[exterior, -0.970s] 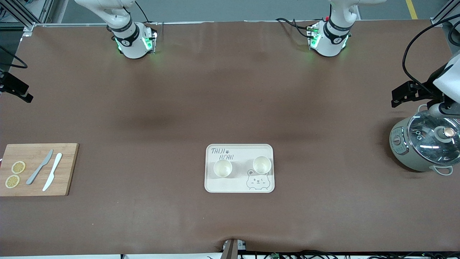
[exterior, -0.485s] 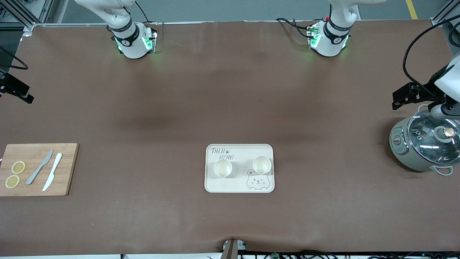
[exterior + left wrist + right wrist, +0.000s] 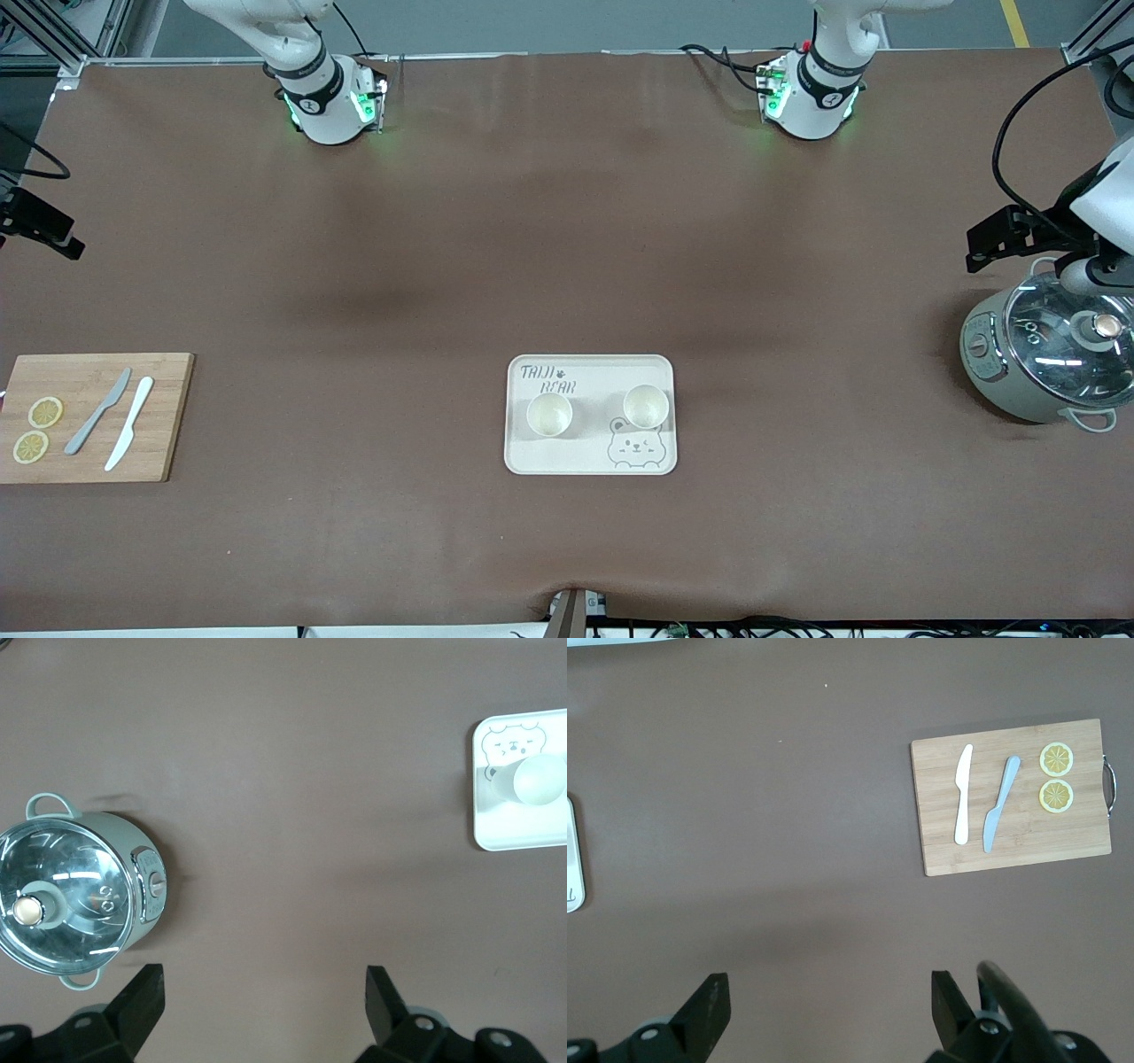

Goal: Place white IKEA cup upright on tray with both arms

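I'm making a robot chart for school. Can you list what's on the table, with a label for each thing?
tray: cream, mid-table
cups: two white cups upright on tray
cutting board: right arm's end; two knives, two lemon slices
pot: glass lid, left arm's end
left gripper: open, empty, high above table near pot
right gripper: open, empty, high near board
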